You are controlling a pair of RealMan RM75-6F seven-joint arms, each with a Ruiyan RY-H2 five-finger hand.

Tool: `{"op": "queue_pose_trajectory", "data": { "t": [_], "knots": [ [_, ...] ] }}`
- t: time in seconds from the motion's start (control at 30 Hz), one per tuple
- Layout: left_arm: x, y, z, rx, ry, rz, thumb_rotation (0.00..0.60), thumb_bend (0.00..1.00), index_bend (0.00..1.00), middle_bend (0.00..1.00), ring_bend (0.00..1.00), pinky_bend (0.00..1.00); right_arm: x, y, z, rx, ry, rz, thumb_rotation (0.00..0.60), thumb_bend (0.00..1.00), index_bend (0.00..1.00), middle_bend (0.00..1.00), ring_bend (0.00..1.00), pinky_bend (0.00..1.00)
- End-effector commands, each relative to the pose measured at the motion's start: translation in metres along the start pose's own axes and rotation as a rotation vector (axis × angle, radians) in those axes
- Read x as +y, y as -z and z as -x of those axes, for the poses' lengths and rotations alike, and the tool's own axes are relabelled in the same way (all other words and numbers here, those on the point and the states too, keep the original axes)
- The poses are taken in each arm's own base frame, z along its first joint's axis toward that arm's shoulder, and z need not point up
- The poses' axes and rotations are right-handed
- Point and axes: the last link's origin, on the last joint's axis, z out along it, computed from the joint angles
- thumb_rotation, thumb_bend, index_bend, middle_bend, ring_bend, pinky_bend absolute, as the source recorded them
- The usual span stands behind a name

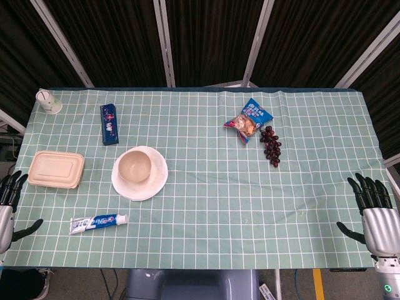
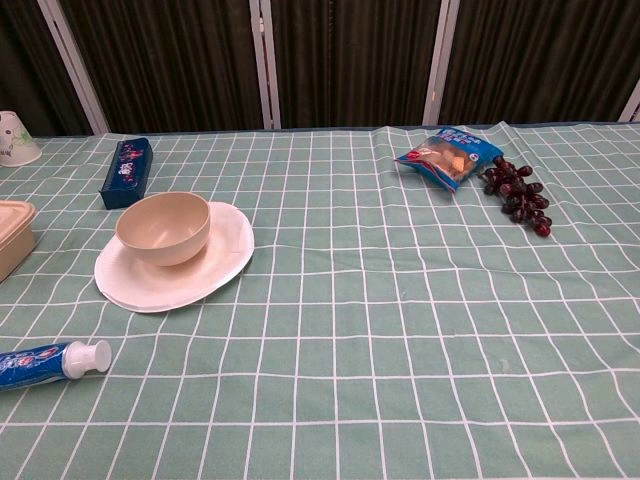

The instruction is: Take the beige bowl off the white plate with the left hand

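Observation:
A beige bowl (image 1: 135,166) (image 2: 164,227) stands upright on a white plate (image 1: 156,182) (image 2: 206,275) left of the table's middle. My left hand (image 1: 9,199) hangs at the table's near left corner, well apart from the bowl, fingers spread and holding nothing. At the near right corner my right hand (image 1: 374,212) is likewise open, fingers pointing forward. Neither hand shows in the chest view.
A beige lidded box (image 1: 55,169) lies left of the plate, a toothpaste tube (image 1: 98,222) in front of it, a blue box (image 1: 109,124) behind. A snack bag (image 1: 249,117) and dark grapes (image 1: 271,144) sit far right; a white cup (image 1: 46,100) far left.

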Motion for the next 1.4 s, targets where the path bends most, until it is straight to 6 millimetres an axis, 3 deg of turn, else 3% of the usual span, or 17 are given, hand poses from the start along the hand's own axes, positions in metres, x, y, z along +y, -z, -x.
{"op": "queue_pose_trajectory", "data": {
  "t": [0.03, 0.53, 0.6, 0.67, 0.83, 0.93, 1.17, 1.4],
  "knots": [
    [0.0, 0.0, 0.0, -0.002, 0.001, 0.0, 0.6, 0.0, 0.0, 0.0, 0.0, 0.0, 0.0, 0.0, 0.0, 0.0, -0.001, 0.0, 0.6, 0.02, 0.0, 0.0, 0.0, 0.0],
    [0.003, -0.002, 0.003, -0.012, 0.004, 0.011, 0.6, 0.01, 0.0, 0.0, 0.0, 0.0, -0.001, -0.001, -0.002, 0.01, -0.01, -0.001, 0.6, 0.03, 0.0, 0.0, 0.0, 0.0],
    [0.006, -0.006, 0.005, -0.014, 0.006, 0.024, 0.6, 0.01, 0.02, 0.0, 0.0, 0.0, -0.001, -0.001, -0.004, 0.013, -0.015, 0.002, 0.6, 0.03, 0.0, 0.0, 0.0, 0.0],
    [0.011, -0.011, 0.008, -0.013, 0.002, 0.041, 0.6, 0.01, 0.11, 0.0, 0.0, 0.0, -0.001, -0.001, -0.005, 0.017, -0.022, 0.003, 0.6, 0.03, 0.0, 0.0, 0.0, 0.0],
    [0.036, -0.036, 0.02, -0.025, 0.003, 0.105, 0.6, 0.08, 0.36, 0.0, 0.0, 0.0, 0.001, 0.0, -0.006, 0.012, -0.027, 0.004, 0.6, 0.03, 0.0, 0.0, 0.0, 0.0],
    [0.056, -0.054, 0.028, -0.039, -0.007, 0.15, 0.6, 0.12, 0.43, 0.0, 0.0, 0.0, 0.001, 0.0, -0.007, 0.016, -0.038, 0.003, 0.6, 0.03, 0.0, 0.0, 0.0, 0.0],
    [0.107, -0.102, 0.057, -0.112, -0.075, 0.234, 0.6, 0.13, 0.47, 0.0, 0.0, 0.0, 0.004, 0.0, -0.014, 0.029, -0.068, 0.004, 0.6, 0.03, 0.0, 0.0, 0.0, 0.0],
    [0.13, -0.129, 0.081, -0.172, -0.149, 0.231, 0.6, 0.19, 0.47, 0.0, 0.0, 0.0, 0.007, -0.001, -0.018, 0.031, -0.094, 0.007, 0.6, 0.02, 0.0, 0.0, 0.0, 0.0]
  ]
}}
